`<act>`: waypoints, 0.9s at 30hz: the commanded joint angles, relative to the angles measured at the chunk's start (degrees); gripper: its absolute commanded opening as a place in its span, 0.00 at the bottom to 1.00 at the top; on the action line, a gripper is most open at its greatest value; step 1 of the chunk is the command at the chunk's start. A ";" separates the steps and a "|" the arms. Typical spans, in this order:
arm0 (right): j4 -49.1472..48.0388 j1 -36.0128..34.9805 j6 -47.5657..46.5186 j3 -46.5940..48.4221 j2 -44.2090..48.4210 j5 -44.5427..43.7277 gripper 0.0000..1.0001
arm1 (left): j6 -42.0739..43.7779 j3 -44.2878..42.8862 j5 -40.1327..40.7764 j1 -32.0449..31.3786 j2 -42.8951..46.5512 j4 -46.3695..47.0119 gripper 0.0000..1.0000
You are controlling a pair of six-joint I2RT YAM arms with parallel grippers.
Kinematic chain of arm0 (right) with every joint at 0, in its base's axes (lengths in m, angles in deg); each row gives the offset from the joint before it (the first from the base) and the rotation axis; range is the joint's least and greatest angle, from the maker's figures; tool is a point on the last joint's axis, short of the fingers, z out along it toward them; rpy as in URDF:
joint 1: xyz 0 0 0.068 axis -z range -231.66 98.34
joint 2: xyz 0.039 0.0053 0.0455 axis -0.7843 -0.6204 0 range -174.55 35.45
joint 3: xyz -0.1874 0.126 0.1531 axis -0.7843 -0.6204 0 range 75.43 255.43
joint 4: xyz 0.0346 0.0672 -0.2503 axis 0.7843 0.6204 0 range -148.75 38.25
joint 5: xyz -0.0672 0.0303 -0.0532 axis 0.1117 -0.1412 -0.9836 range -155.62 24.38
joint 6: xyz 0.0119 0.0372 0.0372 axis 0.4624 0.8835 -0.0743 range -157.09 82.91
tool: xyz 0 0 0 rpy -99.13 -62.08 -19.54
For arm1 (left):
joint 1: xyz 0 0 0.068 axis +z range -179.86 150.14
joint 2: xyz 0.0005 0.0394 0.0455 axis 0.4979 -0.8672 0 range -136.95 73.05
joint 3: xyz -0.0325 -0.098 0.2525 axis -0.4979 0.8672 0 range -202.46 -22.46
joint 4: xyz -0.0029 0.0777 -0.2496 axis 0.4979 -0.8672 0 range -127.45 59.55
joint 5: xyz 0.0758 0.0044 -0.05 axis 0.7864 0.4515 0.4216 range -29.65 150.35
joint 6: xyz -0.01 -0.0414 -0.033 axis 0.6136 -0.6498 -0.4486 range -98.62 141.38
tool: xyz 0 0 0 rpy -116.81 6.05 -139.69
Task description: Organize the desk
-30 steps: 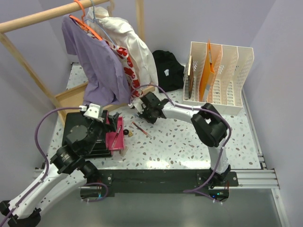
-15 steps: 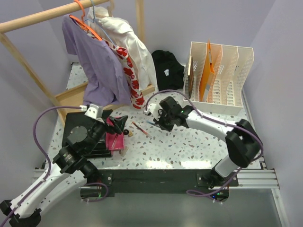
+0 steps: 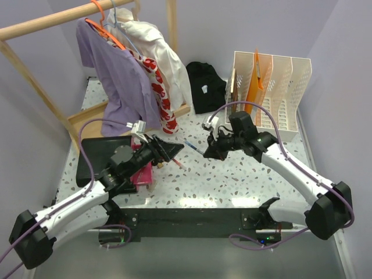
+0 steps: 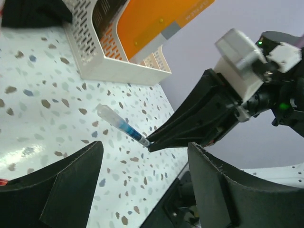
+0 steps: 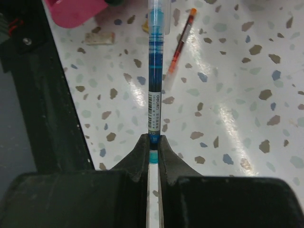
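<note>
Along the near edge runs the black rail (image 3: 192, 220), and beyond it lies the desk (image 3: 244, 180), a speckled white top filling the middle of the scene.

From the near left corner, the left arm now stretches low and long toward the centre. A second ago it was bent over the pink case (image 3: 142, 174) on the left. The left gripper (image 3: 173, 150) has its jaws spread wide and holds nothing, and it points right toward the other arm's tool.

From the near right corner, the right arm has unfolded. A second ago its wrist was tucked in near the middle of the desk, beside the hanging clothes; it has since swung right and nearer. The right gripper (image 5: 153, 142) is pinched tight on the tail of a blue pen (image 5: 154, 90), which juts out level above the desk, its capped end aimed at the left arm. In the left wrist view the pen sits framed between that arm's open fingers, not yet touched.

My reading is that one loose item is off the surface and a hand-over is being lined up, though that is a guess. A red pen (image 5: 179, 47) lies loose on the desk below.

Farther back on the right stands the file organizer (image 3: 273, 99).
</note>
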 commanded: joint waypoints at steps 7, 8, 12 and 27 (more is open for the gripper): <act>1.42 0.19 6.22 3.33 3.75 14.77 0.00 | -8.58 -4.14 3.33 -7.13 -12.07 16.10 0.72; 1.33 0.19 6.39 3.33 3.58 14.87 0.00 | -8.58 -4.49 3.33 -7.83 -12.79 16.54 0.66; 0.28 0.19 7.01 2.37 4.10 15.57 0.00 | -7.44 -6.51 3.33 -8.89 -14.81 15.76 0.54; -1.14 1.86 4.64 0.09 8.32 6.29 0.98 | 6.25 -13.28 17.56 -8.98 -6.12 -13.39 0.00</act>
